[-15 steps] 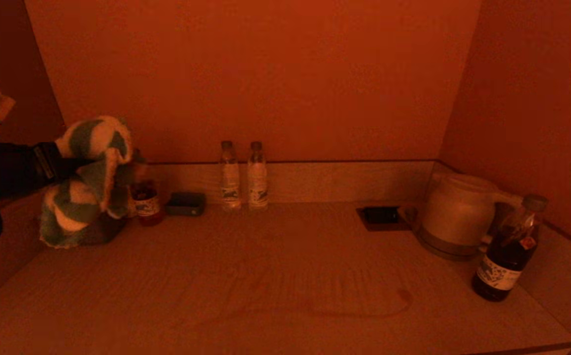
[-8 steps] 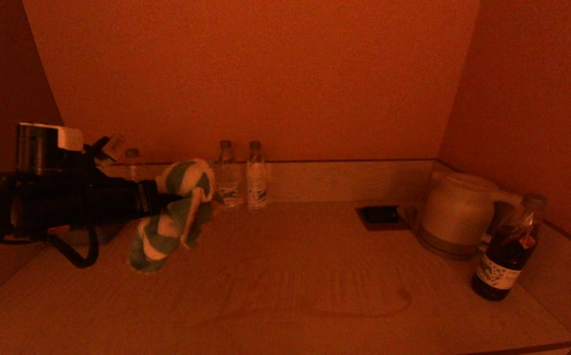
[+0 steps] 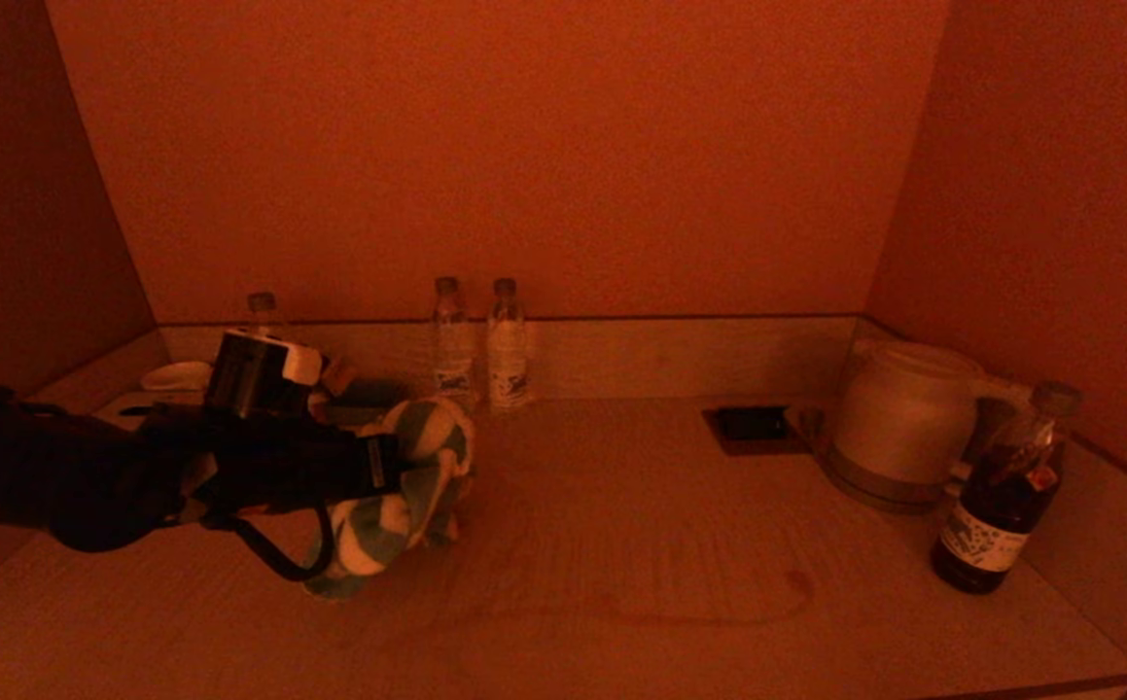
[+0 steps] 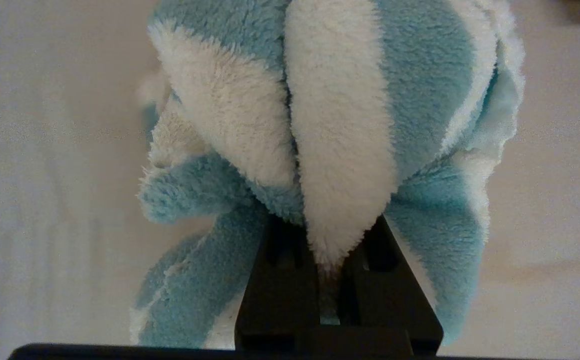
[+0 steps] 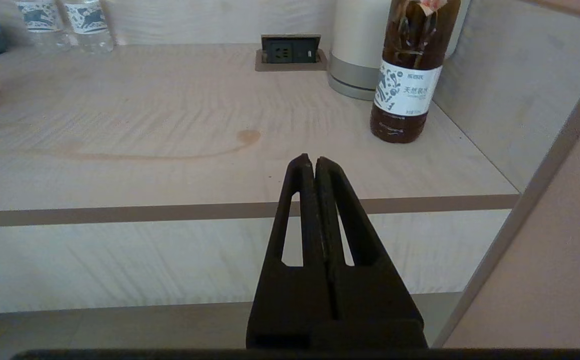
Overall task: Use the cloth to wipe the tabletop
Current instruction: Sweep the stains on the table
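Observation:
The green-and-cream striped cloth [image 3: 398, 506] hangs bunched from my left gripper [image 3: 396, 467], over the left-middle of the pale wood-grain tabletop [image 3: 621, 486]. Its lower end reaches down to the surface or just above it. In the left wrist view the black fingers [image 4: 279, 280] pinch a fold of the cloth [image 4: 340, 125], so the left gripper [image 4: 327, 235] is shut on it. My right gripper [image 5: 314, 161] is shut and empty, held low in front of the table's front edge, and it does not show in the head view.
A thin brown curved stain [image 3: 699, 614] ending in a blot [image 5: 247, 136] marks the tabletop's front middle. Two water bottles [image 3: 480, 340] stand at the back rim. A kettle [image 3: 898, 423], a dark bottle [image 3: 1001, 496] and a recessed socket [image 3: 753, 425] are at the right.
My left arm has carried the cloth from high at the back left corner, rightward, forward and down, to low over the tabletop's left-middle. Nothing else has moved.

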Robot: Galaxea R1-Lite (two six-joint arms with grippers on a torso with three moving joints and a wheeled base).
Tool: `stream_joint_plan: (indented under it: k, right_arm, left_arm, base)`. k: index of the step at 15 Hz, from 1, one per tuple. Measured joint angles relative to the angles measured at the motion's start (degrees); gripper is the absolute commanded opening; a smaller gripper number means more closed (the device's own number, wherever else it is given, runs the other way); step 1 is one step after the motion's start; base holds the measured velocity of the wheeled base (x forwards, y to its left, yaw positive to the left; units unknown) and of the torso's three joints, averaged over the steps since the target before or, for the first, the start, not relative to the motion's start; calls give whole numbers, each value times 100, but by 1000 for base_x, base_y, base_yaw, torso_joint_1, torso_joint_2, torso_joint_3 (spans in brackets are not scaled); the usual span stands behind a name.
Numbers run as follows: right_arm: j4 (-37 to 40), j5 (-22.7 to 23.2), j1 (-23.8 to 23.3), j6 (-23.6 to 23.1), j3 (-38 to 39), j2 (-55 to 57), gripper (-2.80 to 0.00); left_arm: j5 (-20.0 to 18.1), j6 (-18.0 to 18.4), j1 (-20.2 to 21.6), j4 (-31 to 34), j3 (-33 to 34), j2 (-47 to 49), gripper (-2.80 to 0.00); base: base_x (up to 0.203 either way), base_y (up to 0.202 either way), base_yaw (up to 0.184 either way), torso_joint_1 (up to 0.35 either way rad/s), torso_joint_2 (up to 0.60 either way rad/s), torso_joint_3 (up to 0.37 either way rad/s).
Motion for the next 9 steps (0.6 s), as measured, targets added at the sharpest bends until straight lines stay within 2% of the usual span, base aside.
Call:
stream_joint_plan:
  k: [5,9]
  right_arm:
    - [0,0,9,0,0,0,-280]
    - [2,0,9,0,0,0,-280]
  left_arm:
    - [605,-4,-28,26,-36,449,-280]
    - [716,-23,-40,-16,-180,725,-280]
  base:
    - [0,0,0,0,0,0]
    - [0,0,0,0,0,0]
